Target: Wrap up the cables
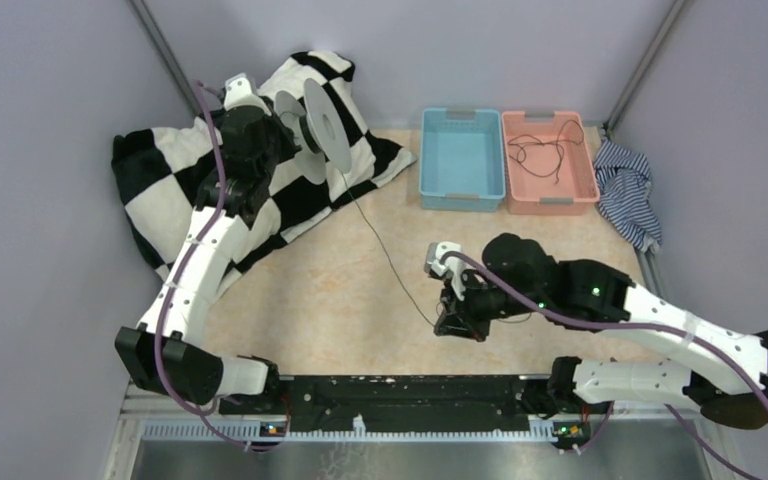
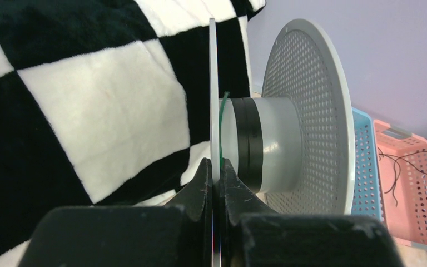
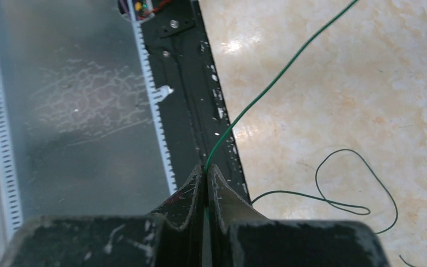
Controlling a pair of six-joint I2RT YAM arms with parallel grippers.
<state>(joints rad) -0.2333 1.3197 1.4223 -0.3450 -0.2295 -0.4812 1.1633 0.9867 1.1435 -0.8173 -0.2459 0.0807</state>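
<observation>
The left hand [image 2: 216,167] is pinching the pale spool's [image 2: 278,144] thin flange over the checkered blanket [image 1: 160,190]. The right hand [image 3: 207,169] is clamping tight on a thin cable [image 3: 272,83] that is stretching from the spool across the worktop [image 1: 340,290] to it.

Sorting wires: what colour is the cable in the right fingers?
Thin green cable; right wrist view.

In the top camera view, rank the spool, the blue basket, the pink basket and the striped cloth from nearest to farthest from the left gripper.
1. Spool: far left, its flange clamped in the left gripper.
2. Blue basket: far centre.
3. Pink basket: right beside the blue one.
4. Striped cloth: far right, by the wall.
</observation>
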